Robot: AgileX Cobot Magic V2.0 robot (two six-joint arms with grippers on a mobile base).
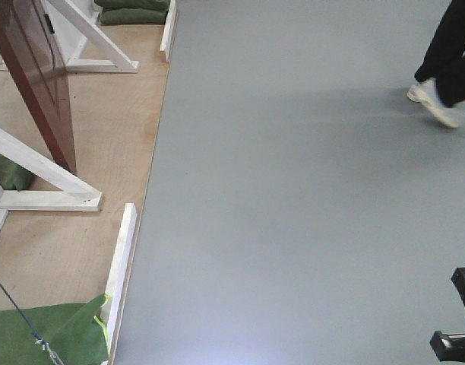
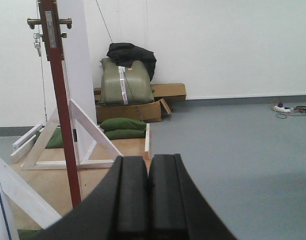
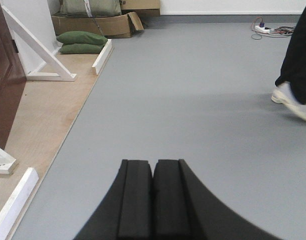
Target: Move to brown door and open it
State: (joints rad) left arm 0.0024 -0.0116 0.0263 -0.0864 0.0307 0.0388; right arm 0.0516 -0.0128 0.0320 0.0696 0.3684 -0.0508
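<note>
Glossy reddish-brown door (image 1: 35, 76), pale tan plywood (image 1: 118, 129).
Beside the door, white braces (image 1: 46, 171) and dark green sandbags (image 1: 134, 15); right of it, plain grey floor (image 1: 293, 213).

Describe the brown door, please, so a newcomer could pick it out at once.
Look to the plywood platform left of the grey floor. Among its white wooden braces stands the brown door. It alone is glossy reddish-brown with brass handles; the panel beside it is plain white.

You've got no readable text, labels or numbers in any view. The pale strip on the olive bag (image 2: 124, 82) and the cardboard boxes (image 2: 169, 91) are too small to read.
</note>
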